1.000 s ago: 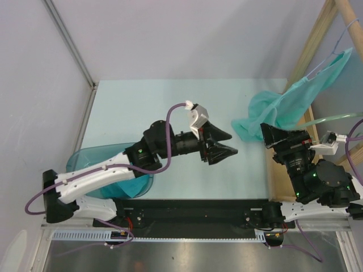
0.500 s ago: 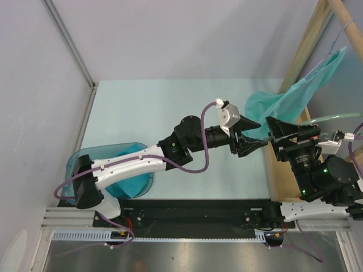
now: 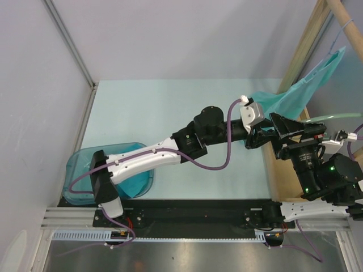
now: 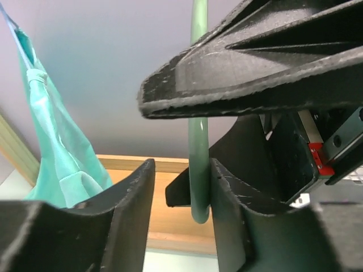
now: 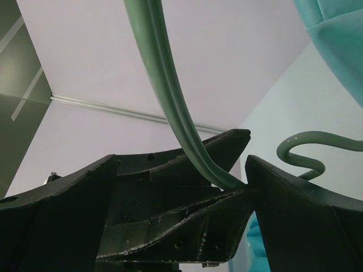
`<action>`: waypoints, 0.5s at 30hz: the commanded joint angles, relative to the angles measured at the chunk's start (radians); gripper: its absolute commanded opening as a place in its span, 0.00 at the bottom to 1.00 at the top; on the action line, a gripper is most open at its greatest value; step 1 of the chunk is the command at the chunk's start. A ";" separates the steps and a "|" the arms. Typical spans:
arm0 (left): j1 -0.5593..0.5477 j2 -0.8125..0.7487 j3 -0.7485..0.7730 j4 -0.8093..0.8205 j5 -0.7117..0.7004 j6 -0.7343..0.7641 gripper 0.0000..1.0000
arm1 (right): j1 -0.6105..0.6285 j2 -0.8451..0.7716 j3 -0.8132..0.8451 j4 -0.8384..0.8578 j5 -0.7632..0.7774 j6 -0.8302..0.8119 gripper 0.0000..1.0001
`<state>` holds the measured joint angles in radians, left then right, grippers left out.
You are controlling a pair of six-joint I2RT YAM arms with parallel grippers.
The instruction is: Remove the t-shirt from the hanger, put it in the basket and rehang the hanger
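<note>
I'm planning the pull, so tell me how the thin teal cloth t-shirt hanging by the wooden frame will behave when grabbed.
The thin teal cloth t-shirt will probably be floppy: it hangs in loose, creased folds. It looks light, since the fabric appears thin. It may bunch and drag rather than slide cleanly, as it is gathered near its top.

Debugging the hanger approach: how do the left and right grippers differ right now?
Opening: left gripper narrower, green hanger close by one finger; right gripper wide, hanger running through the gap. Pose: left arm stretched across the table; right arm folded near its base. Shared: both straddle the hanger.
</note>
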<state>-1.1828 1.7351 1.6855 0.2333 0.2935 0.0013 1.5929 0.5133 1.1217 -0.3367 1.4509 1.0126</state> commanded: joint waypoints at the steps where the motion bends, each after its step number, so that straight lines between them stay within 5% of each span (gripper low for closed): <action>1: 0.011 0.041 0.081 -0.089 -0.126 0.100 0.40 | -0.001 -0.001 0.007 0.081 0.307 0.043 1.00; 8: 0.080 0.153 0.246 -0.201 -0.091 0.114 0.10 | -0.001 -0.035 0.000 0.061 0.292 -0.089 1.00; 15: 0.104 0.126 0.189 -0.161 -0.010 0.074 0.12 | -0.022 -0.019 0.050 0.010 0.232 -0.232 1.00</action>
<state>-1.0916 1.8854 1.8965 0.1104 0.2623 0.0780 1.5917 0.4915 1.1152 -0.3183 1.4387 0.8600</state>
